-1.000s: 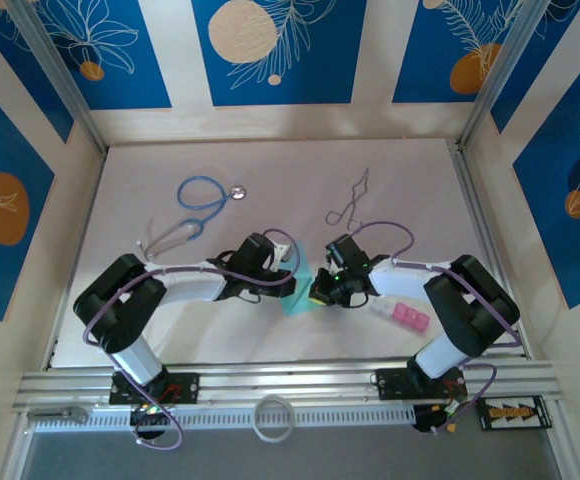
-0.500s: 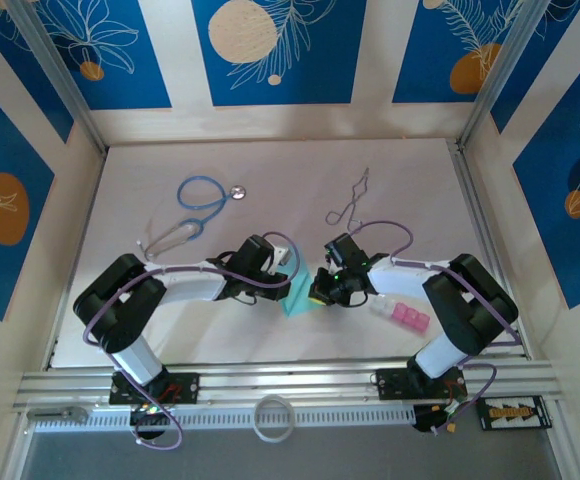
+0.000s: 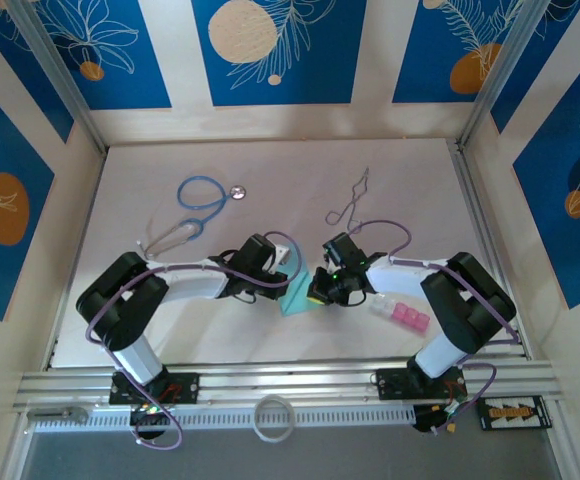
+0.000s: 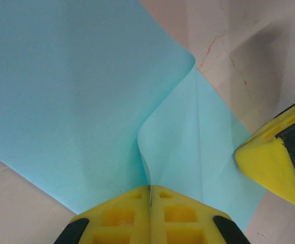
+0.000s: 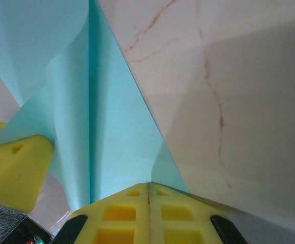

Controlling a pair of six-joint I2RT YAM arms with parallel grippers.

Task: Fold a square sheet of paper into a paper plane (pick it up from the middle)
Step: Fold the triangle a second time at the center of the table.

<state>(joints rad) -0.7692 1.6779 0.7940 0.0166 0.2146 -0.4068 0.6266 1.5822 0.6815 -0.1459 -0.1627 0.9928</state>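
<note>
The square sheet of paper [image 3: 295, 295] sits at lower centre of the top view, between both hands. The left hand [image 4: 150, 189] is closed, pinching one edge. The right hand [image 5: 148, 185] is closed, pinching the opposite side. One straight crease and a curled flap show. Judged progress: partly folded, and the pointed dart shape is not yet formed.

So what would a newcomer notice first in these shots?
The turquoise paper near the front middle of the table, pinched from both sides by the left hand and right hand, with a loose curl standing up between them. Further back on the left lies a stethoscope, and pink blocks sit beside the right arm.
</note>
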